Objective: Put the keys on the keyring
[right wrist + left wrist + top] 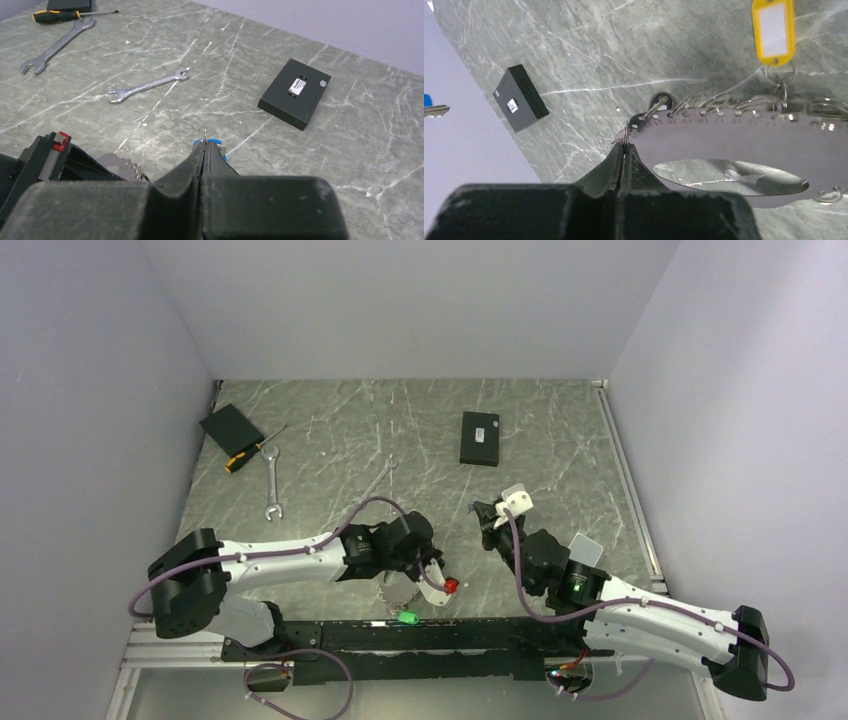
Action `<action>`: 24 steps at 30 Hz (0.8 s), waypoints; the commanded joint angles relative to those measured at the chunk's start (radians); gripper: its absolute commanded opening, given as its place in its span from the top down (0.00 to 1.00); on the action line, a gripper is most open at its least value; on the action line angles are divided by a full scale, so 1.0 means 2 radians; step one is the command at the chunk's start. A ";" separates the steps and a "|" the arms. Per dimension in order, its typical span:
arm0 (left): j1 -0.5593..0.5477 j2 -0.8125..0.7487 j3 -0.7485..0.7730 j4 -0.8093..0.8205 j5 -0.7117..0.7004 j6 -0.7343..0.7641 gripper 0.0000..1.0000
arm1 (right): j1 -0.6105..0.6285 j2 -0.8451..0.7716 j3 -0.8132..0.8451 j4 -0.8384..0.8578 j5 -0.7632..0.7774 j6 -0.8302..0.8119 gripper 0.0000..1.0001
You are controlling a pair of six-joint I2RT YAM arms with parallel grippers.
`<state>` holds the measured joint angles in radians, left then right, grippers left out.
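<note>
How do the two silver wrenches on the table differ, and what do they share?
The longer wrench is also thicker than the shorter wrench. Seen from above, the longer wrench points almost straight away from the arms; the shorter wrench lies diagonally. The longer wrench lies beside a screwdriver; the shorter wrench lies alone near the middle. Both are silver, open-ended and flat on the table.

On the table [560, 500], the corner box [231, 427] sits far back on the left, with the screwdriver [252, 451] just beside it. The left wrench [272, 483] lies in front of them, and the middle wrench [377, 483] lies further right. The back box [480, 438] lies behind that, to the right. The keyring [398, 592] is at the front, in the middle.
</note>
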<state>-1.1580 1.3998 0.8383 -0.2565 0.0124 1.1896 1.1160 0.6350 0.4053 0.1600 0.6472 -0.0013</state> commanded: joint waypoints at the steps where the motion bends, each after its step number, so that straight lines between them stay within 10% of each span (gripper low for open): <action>1: -0.007 0.014 0.001 0.020 0.007 -0.006 1.00 | 0.000 -0.005 -0.005 0.032 0.011 -0.007 1.00; 6: -0.008 0.027 -0.039 0.090 0.052 -0.074 1.00 | 0.000 -0.021 -0.016 0.020 0.011 0.000 1.00; 11: -0.008 0.023 -0.046 0.085 0.075 -0.102 0.77 | 0.000 -0.027 -0.022 0.019 0.014 -0.002 1.00; 13: -0.007 0.020 -0.043 0.073 0.084 -0.115 0.10 | 0.000 -0.028 -0.024 0.023 0.016 -0.001 1.00; 14: -0.007 0.017 -0.043 0.074 0.082 -0.125 0.02 | 0.000 -0.029 -0.026 0.025 0.016 -0.001 1.00; 24: 0.073 -0.049 -0.023 0.073 0.106 -0.306 0.01 | 0.000 -0.035 -0.035 0.032 0.021 0.000 1.00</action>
<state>-1.1095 1.3621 0.7330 -0.0982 0.1421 0.8005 1.1160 0.5838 0.3435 0.1741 0.6582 -0.0044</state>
